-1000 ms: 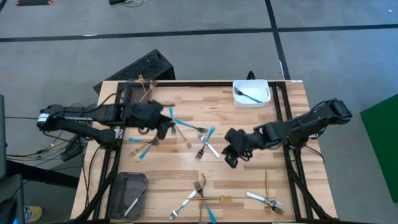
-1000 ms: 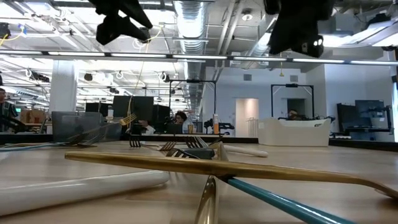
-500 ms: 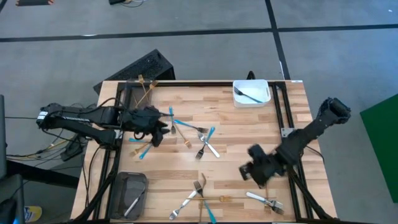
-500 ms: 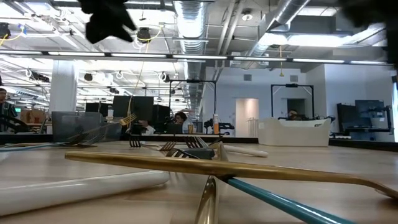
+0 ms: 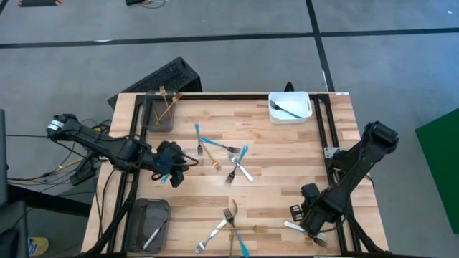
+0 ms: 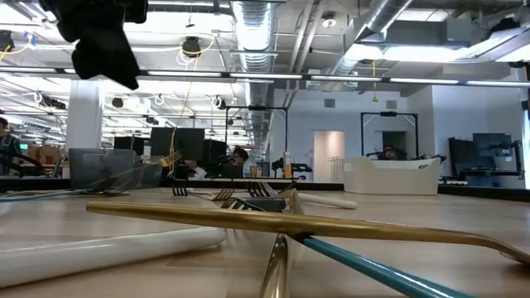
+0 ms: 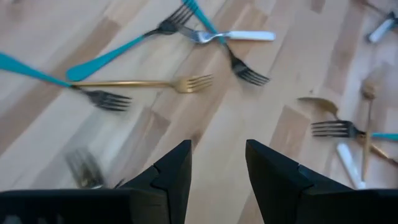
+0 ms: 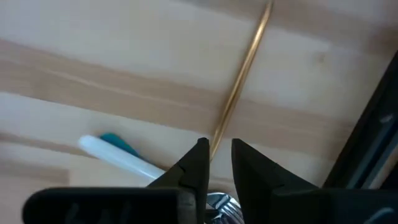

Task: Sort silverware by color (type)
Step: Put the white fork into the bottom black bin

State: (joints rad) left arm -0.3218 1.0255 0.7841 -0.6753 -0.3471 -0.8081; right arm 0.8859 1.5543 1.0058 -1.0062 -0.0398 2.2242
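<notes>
Roughly a dozen pieces of silverware spread over the worktop in two loose groups. Near the middle: blue-handled forks crossed with a silver fork and a short gold fork. Along the front edge: a silver fork, a gold piece and a blue handle tangled together, plus a white-handled fork close to the front right corner.

Already in containers: gold pieces in the dark tray at the back left corner, one silver piece in the dark tray at the front left corner, one utensil in the white bin at the back right corner.

Left end effector raised above the worktop near the middle of the left edge, released, fingers spread with only bare wood between them (nothing held). Just beside it, a blue-handled fork lying flat.

Right end effector down low near the front right corner, right at one end of a thin gold handle, beside the white handle. Partly open, not clenched on the gold handle.
</notes>
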